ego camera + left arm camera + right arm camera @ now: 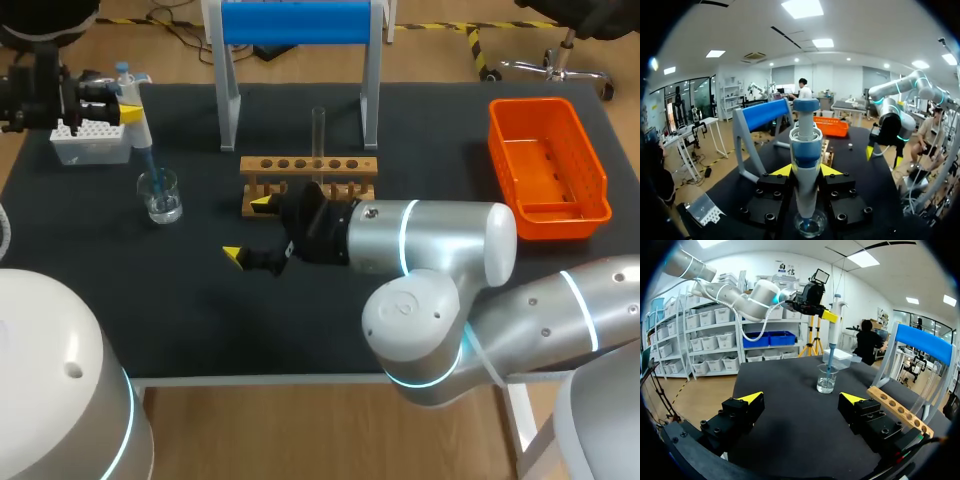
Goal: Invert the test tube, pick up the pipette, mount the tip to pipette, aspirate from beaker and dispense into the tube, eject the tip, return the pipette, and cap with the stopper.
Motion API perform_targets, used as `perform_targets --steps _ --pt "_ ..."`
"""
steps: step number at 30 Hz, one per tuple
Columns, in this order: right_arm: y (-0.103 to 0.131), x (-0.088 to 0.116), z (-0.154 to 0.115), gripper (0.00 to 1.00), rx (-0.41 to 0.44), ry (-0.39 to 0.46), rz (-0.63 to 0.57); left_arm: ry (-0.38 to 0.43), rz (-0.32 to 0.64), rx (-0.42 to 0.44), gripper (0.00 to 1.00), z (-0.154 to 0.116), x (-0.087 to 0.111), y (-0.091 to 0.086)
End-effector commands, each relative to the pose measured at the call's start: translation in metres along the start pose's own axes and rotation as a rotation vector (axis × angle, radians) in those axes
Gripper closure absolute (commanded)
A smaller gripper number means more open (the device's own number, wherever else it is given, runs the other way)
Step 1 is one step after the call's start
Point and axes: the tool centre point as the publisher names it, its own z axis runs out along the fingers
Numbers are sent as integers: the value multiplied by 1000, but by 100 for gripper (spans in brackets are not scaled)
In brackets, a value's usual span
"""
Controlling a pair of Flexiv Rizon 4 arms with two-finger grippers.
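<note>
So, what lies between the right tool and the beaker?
Nothing: the right wrist view shows bare black table from the right tool to the beaker.

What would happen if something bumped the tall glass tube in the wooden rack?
The test tube looks thin and glassy, so probably fragile. It stands tall above the wooden rack, so it might wobble, though its hole should likely stop it tipping over.

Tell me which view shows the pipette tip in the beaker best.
The right wrist view: it sees the blue pipette tip side-on, dipping into the beaker. The head view shows it small, from above. In the left wrist view the pipette itself hides part of it.
</note>
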Motion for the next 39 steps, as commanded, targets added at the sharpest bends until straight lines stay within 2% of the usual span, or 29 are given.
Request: perform_targets --steps 1,39 --pt "0 0 0 0 0 3 1 -3 2 2 100 0 -1 1" --pt "4 -1 -6 0 -5 6 -5 -16 7 -3 100 -1 0 0"
